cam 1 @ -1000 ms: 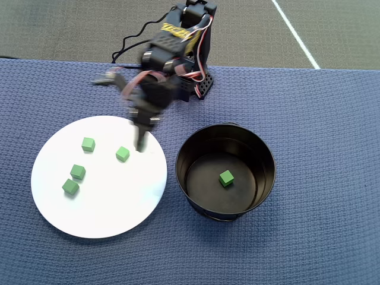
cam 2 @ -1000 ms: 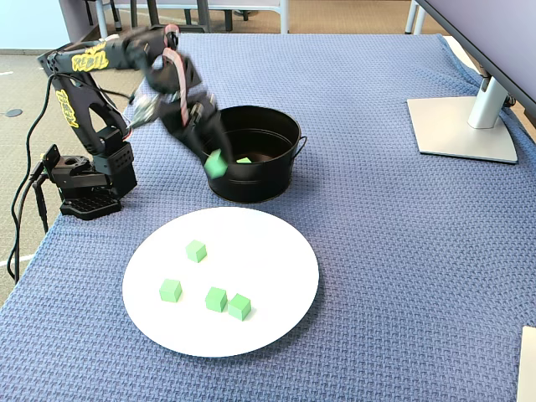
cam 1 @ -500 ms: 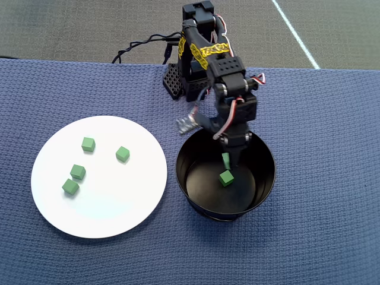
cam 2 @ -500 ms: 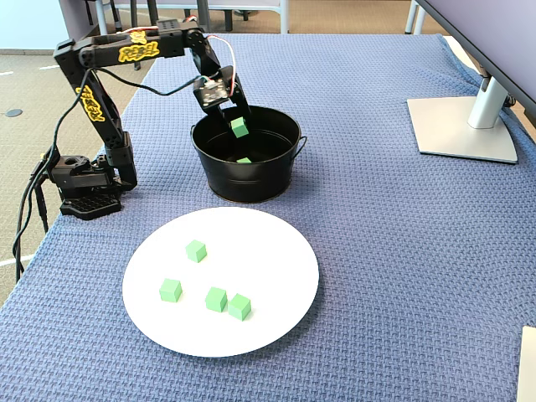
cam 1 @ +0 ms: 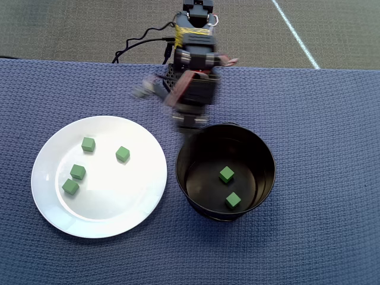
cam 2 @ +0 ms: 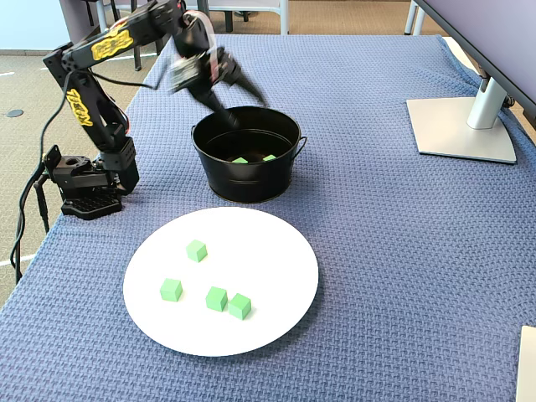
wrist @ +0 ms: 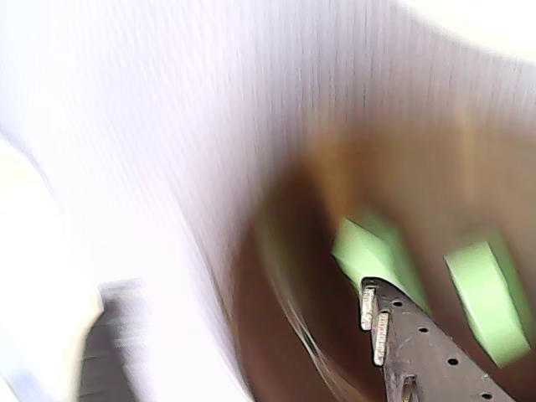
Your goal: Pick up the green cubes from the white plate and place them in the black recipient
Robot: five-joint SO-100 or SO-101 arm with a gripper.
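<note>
Two green cubes (cam 1: pixel 226 174) sit in the black recipient (cam 1: pixel 261 148), four more on the white plate (cam 1: pixel 136 202). We see the gripper (cam 2: pixel 239 96) blurred above the pot rim, fingers spread, holding nothing

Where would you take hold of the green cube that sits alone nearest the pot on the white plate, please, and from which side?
Grip that green cube across two opposite flat side faces, coming straight down from above. It rests flat on the white plate, slightly rotated, with open plate all round, so the fingers likely fit either side once turned to match its faces. The other cubes lie well clear.
</note>
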